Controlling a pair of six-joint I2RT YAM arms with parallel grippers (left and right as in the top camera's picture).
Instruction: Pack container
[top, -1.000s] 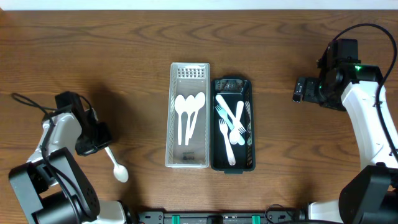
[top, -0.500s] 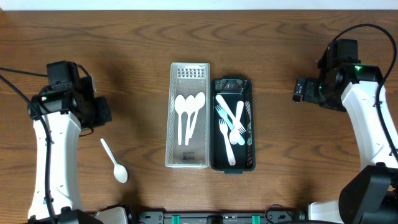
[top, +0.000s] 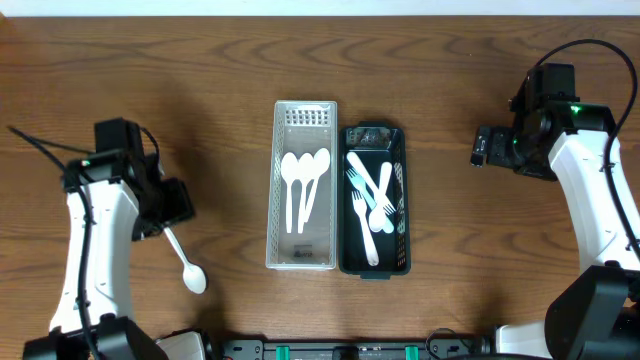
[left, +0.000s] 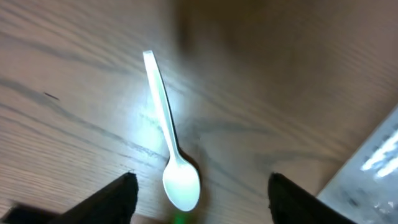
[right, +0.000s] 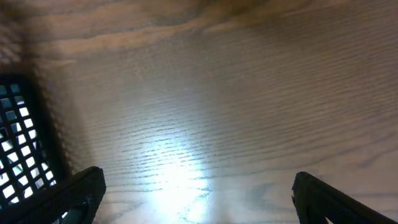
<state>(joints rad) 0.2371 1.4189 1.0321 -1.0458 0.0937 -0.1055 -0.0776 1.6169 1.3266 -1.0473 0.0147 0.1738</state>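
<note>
A white plastic spoon (top: 185, 262) lies loose on the wooden table at the front left, its bowl toward the front edge. My left gripper (top: 168, 222) hovers over its handle end, open. In the left wrist view the spoon (left: 166, 124) lies between and ahead of the dark fingertips (left: 115, 196), touching neither. The white slotted container (top: 272, 180) in the middle holds three white spoons (top: 300, 178). The dark container (top: 404, 200) beside it holds white forks (top: 360, 195) and spoons. My right gripper (top: 482, 145) stands open and empty at the right, above bare wood (right: 199, 199).
A corner of the white container (left: 373, 165) shows at the right edge of the left wrist view. The dark container's mesh wall (right: 18, 143) shows at the left of the right wrist view. Cables trail from both arms.
The left arm swung back from the spoon, then returned over its handle, and its jaws opened. The spoon lies where it was. The right arm has not moved.
</note>
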